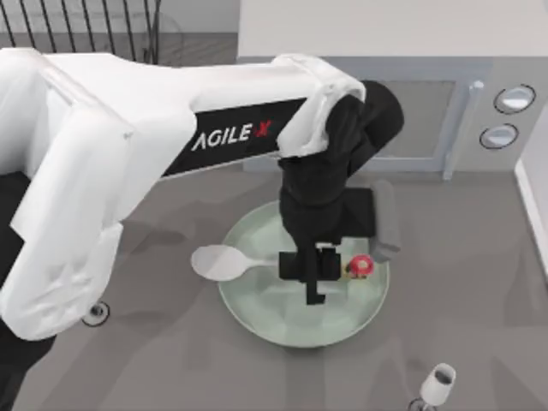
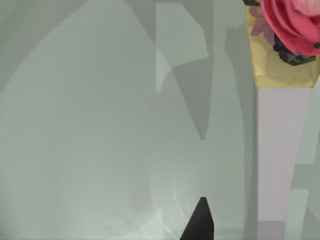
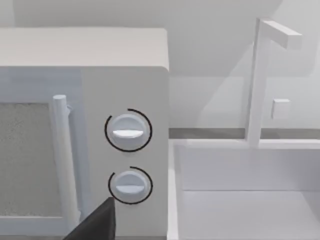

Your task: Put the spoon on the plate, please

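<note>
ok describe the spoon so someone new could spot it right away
Find the big pale green plate mid-table, under the left gripper. The spoon lies across it, its white oval bowl over the plate's left rim, its red knob right of the gripper. The wine glass stands upright, off the plate.

My left pincer (image 1: 315, 276) hangs over the middle of the large round pale green glossy plate (image 1: 257, 312). The white spoon with the red knob (image 1: 224, 262) lies across that plate's left rim (bowl out over the desk (image 1: 479, 282)). Behind stands a white microwave (image 1: 445, 120); front right, a small white wine glass (image 1: 437, 384).
</note>
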`<move>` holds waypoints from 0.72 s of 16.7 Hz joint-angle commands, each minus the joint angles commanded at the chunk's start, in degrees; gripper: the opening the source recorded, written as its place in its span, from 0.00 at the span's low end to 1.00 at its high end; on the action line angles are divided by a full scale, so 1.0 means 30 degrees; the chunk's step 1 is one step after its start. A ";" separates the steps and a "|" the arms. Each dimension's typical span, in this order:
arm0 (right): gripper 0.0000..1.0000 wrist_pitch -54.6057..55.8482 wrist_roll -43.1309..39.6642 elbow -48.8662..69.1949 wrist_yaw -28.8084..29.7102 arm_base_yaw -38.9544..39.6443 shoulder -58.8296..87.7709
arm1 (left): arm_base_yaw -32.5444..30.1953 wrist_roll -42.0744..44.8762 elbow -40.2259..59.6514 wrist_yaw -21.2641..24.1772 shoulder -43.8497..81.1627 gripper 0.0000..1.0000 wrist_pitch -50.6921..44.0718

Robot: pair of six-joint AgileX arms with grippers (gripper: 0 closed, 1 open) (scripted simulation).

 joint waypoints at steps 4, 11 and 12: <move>1.00 0.0000 0.0000 0.0000 0.0000 0.0000 0.0000 | 0.0000 0.0000 0.0000 0.0000 0.0000 0.30 0.0000; 1.00 0.0000 0.0000 0.0000 0.0000 0.0000 0.0000 | 0.0000 0.0000 0.0000 0.0000 0.0000 0.83 0.0000; 1.00 0.0000 0.0000 0.0000 0.0000 0.0000 0.0000 | 0.0000 0.0000 0.0000 0.0000 0.0000 0.90 0.0000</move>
